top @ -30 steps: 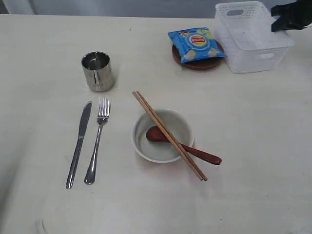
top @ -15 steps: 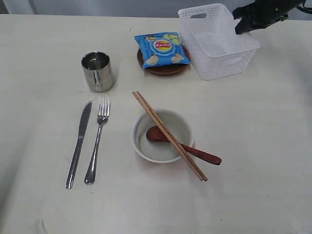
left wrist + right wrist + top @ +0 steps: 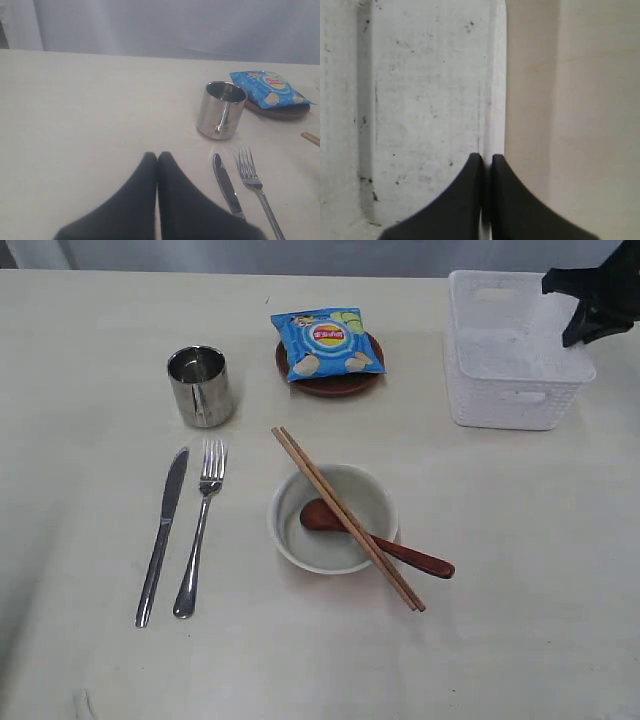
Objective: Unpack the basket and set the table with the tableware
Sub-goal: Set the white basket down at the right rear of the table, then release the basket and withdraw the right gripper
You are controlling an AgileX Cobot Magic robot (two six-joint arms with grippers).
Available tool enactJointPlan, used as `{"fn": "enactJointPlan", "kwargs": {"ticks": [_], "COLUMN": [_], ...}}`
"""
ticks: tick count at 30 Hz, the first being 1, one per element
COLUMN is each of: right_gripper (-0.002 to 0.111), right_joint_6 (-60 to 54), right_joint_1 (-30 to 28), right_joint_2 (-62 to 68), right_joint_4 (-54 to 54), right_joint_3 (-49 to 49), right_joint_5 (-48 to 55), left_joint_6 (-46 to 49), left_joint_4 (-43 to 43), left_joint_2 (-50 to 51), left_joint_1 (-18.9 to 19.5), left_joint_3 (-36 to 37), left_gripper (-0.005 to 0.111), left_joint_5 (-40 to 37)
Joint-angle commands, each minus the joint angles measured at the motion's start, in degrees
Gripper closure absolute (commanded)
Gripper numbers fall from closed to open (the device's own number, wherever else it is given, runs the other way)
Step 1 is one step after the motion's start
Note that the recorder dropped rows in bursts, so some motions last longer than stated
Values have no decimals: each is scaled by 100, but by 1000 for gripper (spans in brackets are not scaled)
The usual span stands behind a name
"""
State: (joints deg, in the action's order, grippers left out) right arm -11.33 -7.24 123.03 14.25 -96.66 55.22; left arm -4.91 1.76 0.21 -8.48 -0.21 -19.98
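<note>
At the left of the exterior view the knife and fork lie side by side on the table, and the cup stands above them. They are steel: stiff, smooth and probably slippery, and the two flat ones are low and hard to take from above. The left gripper hangs over bare table near them, its jaws pressed together on nothing.

In the middle is the bowl, likely fragile. The chopsticks rest across its rim and the spoon leans inside, so both could slide if the bowl is pushed. Above it the plate carries a chip bag.

The basket stands at the upper right, well apart from all this, and looks empty. It seems light, of thin plastic that may bend; the rim or a slot handle is the place to hold. The right gripper pinches its side wall at the rim. Nothing stands in its way.
</note>
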Motion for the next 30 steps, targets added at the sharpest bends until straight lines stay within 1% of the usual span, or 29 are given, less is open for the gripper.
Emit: {"fn": "enactJointPlan", "kwargs": {"ticks": [1,5,8,11,13,30], "right_gripper": [109,109,109,109,109,108], "right_joint_6": [159,147,358,784,888,836], "right_joint_1": [264,624,808,810,757,676], "right_joint_2": [-182,-80,24,39,7,-78], "right_joint_4": [172,96,-453,-972,-1136,-913], "right_joint_3": [75,75,75,75,75,75], "right_joint_5": [-83,-220,-276,-272,-249,-286], "left_joint_6": [17,17,17,17,17,17], "left_joint_4": [-5,-5,-5,-5,-5,-5], "left_joint_2": [-21,-21,-21,-21,-21,-21], "left_joint_1": [-27,-27,-27,-27,-27,-27], "left_joint_3": [21,21,21,21,21,21], "left_gripper": [107,107,107,107,107,107], "left_joint_5": [12,12,12,12,12,12]}}
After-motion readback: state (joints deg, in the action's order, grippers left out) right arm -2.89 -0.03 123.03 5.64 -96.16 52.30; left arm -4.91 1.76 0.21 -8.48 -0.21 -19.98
